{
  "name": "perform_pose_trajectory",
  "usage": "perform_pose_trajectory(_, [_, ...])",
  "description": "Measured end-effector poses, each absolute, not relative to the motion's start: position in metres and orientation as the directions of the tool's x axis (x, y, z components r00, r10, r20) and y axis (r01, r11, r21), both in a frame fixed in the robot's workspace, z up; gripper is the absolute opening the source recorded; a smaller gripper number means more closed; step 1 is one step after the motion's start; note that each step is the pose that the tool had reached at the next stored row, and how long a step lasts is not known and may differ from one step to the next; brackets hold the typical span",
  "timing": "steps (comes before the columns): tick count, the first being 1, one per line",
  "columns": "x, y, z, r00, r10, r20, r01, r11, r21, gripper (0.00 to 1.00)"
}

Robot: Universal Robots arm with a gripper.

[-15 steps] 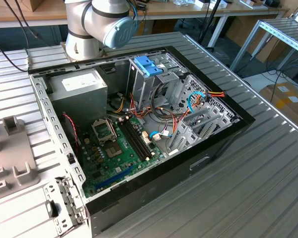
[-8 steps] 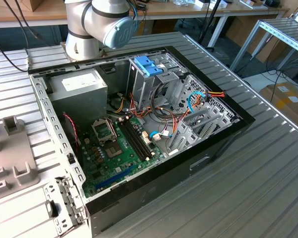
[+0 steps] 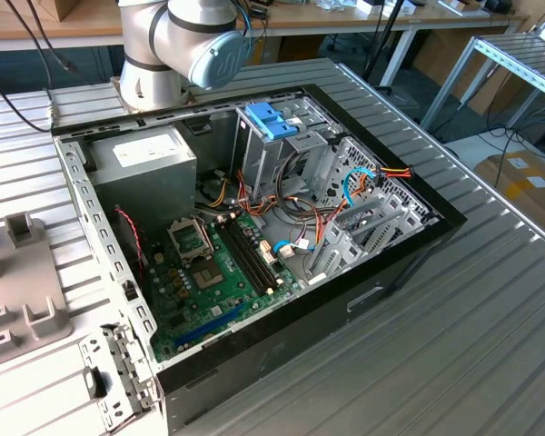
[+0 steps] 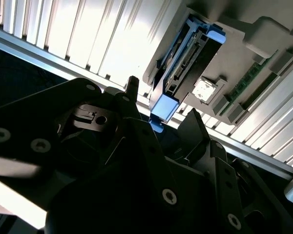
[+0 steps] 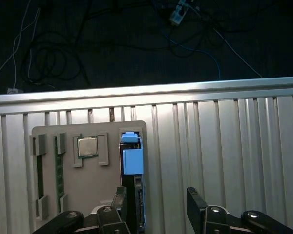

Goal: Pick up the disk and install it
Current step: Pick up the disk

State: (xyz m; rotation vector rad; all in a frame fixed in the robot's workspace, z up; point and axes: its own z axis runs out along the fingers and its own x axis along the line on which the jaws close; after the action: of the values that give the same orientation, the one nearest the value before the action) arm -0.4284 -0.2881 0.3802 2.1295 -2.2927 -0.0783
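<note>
The disk [image 5: 132, 168] stands on edge in a slot of a grey holder tray [image 5: 93, 187], with its blue rail end facing the first wrist camera. In the second wrist view the disk [image 4: 188, 61] shows its dark connector edge between blue rails. My gripper [image 5: 157, 202] is open well above the disk. One fingertip [image 5: 119, 197] sits well above the disk's edge, and the other fingertip [image 5: 195, 200] stands well off to the side over ribbed table. The gripper [image 4: 162, 105] holds nothing.
The tray also carries a processor chip [image 5: 88, 146] and memory sticks [image 5: 58, 170]. In the exterior view the open computer case [image 3: 254, 236] lies on the ribbed metal table [image 3: 472, 309], with a light-blue bracket [image 3: 271, 118] on its drive cage, a grey power supply [image 3: 145, 163] and a green motherboard [image 3: 218, 272].
</note>
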Motion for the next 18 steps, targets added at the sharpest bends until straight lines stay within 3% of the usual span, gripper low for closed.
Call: perform_pose_trajectory(18, [-0.4296,-0.2848,0.3753,-0.074,-0.997,-0.026,-0.996,0.073,0.044,0.60])
